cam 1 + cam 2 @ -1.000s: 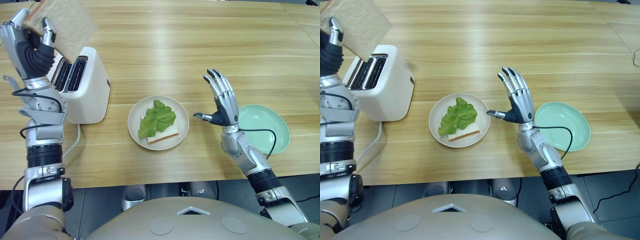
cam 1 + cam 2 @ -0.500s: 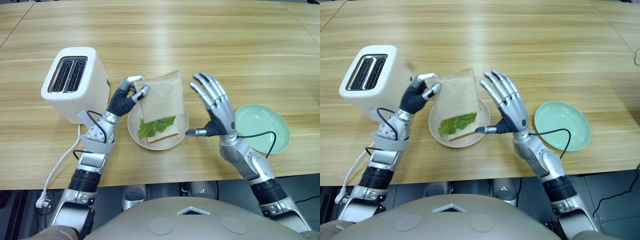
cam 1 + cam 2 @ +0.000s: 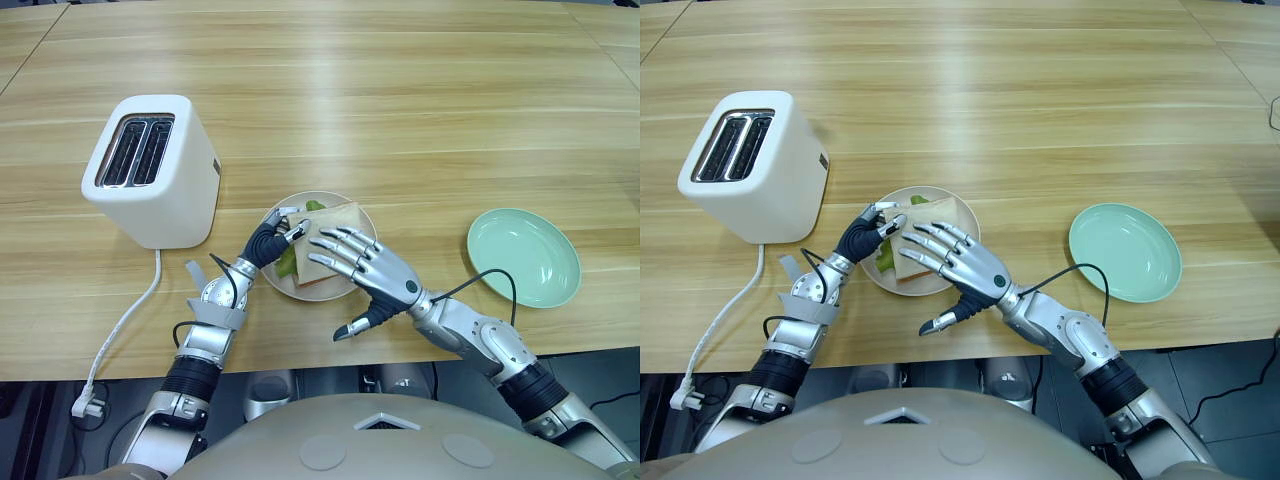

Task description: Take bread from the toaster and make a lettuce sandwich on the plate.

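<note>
Left eye view: we see the fingers [image 3: 291, 224] of the left hand [image 3: 268, 241] pinching the left edge of the bread slice [image 3: 338, 216]. The fingers [image 3: 336, 248] of the right hand [image 3: 385, 280] lie spread over it. The slice sits tilted on the lettuce [image 3: 284, 264] in the plate [image 3: 277, 287]. The toaster [image 3: 150, 170] stands well to the left on the table [image 3: 420, 110].

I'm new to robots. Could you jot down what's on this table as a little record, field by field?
toaster: white, on the table's left, cord trailing toward the front
cream plate: centre, holding the sandwich
top slice: laid over the lettuce
left hand: fingers curled on the slice's left edge
right hand: open, spread flat over the slice
green plate: on the right, apart from both hands
</note>
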`<act>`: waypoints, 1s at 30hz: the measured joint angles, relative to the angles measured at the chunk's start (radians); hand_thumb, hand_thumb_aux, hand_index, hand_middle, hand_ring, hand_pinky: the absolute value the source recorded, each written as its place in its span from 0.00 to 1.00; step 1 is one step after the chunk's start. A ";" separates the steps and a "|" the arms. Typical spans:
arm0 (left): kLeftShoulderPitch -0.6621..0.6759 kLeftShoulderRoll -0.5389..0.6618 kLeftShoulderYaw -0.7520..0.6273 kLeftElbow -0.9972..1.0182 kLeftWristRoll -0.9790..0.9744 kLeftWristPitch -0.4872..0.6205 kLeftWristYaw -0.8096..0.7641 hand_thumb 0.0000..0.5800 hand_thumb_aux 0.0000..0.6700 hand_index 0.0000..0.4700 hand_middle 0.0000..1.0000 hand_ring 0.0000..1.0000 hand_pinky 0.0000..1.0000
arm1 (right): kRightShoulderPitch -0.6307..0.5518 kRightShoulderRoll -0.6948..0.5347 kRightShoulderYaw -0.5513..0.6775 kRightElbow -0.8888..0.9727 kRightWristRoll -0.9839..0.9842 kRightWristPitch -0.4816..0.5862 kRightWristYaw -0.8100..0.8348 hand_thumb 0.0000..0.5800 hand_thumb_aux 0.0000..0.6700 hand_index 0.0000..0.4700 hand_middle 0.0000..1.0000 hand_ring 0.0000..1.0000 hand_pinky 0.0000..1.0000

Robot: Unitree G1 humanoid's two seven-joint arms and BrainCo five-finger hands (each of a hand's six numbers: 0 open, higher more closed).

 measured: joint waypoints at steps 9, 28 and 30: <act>-0.060 -0.001 0.026 0.127 0.061 -0.031 0.055 1.00 1.00 0.98 1.00 1.00 1.00 | 0.025 -0.044 0.032 0.132 0.051 -0.008 0.182 0.00 0.00 0.00 0.00 0.00 0.00; -0.073 -0.013 0.025 0.133 0.123 0.029 0.085 1.00 1.00 0.98 1.00 1.00 1.00 | -0.009 -0.023 0.051 0.099 0.151 0.022 0.398 0.00 0.00 0.00 0.00 0.00 0.00; -0.081 -0.019 0.025 0.137 0.129 0.037 0.087 1.00 1.00 0.98 1.00 1.00 1.00 | 0.009 -0.063 0.045 0.051 0.178 -0.005 0.423 0.00 0.00 0.00 0.00 0.00 0.00</act>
